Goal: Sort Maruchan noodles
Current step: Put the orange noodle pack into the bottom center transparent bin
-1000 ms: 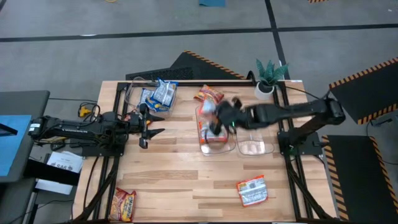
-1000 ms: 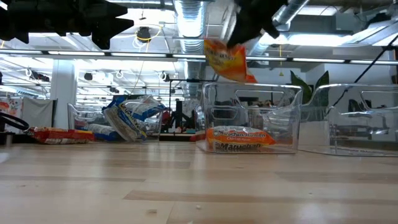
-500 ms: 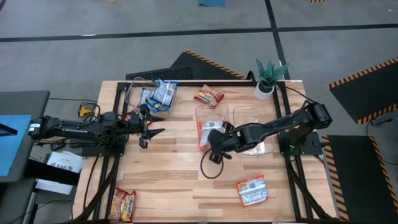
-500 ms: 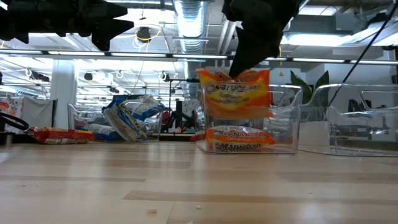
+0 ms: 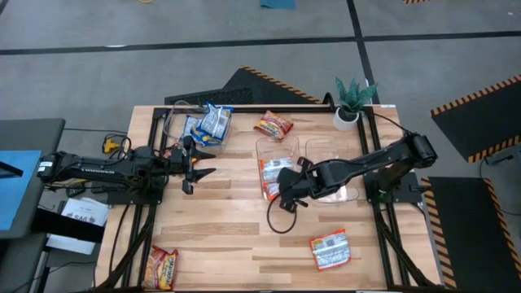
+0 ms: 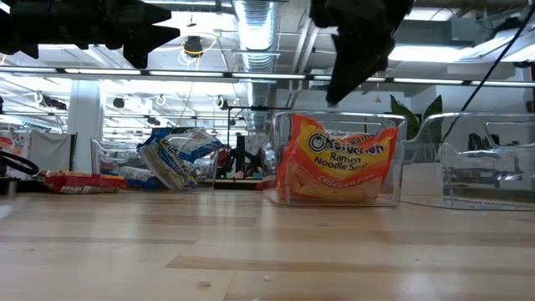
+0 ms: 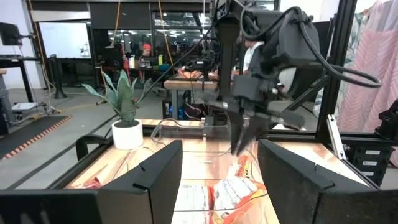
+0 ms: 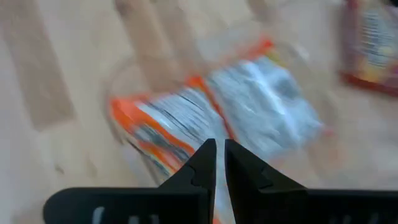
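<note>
My right claw [image 5: 286, 189] hung just above the clear bin [image 5: 303, 155] in the middle of the table [image 5: 236, 236]. Its two fingers [image 8: 202, 165] were almost pressed together, with only a thin gap and nothing between them. An orange noodle packet [image 6: 338, 163] stood on its edge inside that bin, leaning against the front wall. From above, I saw the orange packets [image 5: 270, 175] at the bin's near end, just beside my claw. A second clear bin [image 5: 335, 192] sat to the right of the first one, under my right arm.

My left claw [image 5: 195, 163] waited high over the left side of the table, with its fingers spread apart and holding nothing.

Two blue-and-white packets [image 5: 210, 122] lay in a heap near the far left corner. A red-and-yellow packet [image 5: 273, 125] lay flat near the far edge, just behind the bin. Another red-and-yellow packet [image 5: 161, 267] lay at the near left corner. One orange-and-white packet [image 5: 330, 248] lay near the front right side, well apart from the bins. A small potted plant [image 5: 352, 102] stood at the far right corner.
</note>
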`<state>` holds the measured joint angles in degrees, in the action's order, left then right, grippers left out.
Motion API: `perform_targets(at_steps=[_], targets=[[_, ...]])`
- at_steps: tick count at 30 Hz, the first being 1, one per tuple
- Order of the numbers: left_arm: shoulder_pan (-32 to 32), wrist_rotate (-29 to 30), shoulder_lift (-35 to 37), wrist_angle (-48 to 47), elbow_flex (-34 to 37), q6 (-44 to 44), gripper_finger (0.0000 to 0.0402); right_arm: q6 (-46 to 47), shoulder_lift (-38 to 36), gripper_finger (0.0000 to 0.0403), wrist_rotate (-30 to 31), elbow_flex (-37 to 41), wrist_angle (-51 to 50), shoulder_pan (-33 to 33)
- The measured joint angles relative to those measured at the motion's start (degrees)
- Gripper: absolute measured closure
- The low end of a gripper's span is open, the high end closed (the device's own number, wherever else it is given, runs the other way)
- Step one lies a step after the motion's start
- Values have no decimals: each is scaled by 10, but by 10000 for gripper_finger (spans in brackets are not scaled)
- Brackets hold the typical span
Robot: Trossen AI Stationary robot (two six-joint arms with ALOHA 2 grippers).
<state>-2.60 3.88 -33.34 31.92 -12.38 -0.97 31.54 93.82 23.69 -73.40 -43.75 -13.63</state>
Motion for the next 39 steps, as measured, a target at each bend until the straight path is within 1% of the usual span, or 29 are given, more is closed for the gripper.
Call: perform_targets(at_steps=[5,12,18,21,24,27,30,32,34,36,39], targets=[[0,0,0,-1,0,7,203,9,-14,346,46,-38,-104,-5],[0,0,0,-4,0,-3,203,21,-40,346,105,-42,-187,-16],[0,0,0,-7,0,-3,203,120,-66,349,156,-41,-337,-12],[0,0,0,-10,0,-2,203,150,-93,354,167,-24,-358,-7],[0,0,0,-11,0,-2,203,156,-138,361,167,19,-323,-7],[0,0,0,-12,0,-4,203,156,-186,372,149,76,-267,-14],[0,0,0,-11,0,-1,203,134,-236,383,113,135,-189,-29],[0,0,0,-10,0,-1,203,108,-263,386,78,169,-115,-45],[0,0,0,-9,0,0,203,84,-282,384,48,195,-45,-64],[0,0,0,-9,0,0,203,67,-294,375,31,213,35,-82],[0,0,0,-9,0,-1,203,61,-293,355,11,222,126,-105]])
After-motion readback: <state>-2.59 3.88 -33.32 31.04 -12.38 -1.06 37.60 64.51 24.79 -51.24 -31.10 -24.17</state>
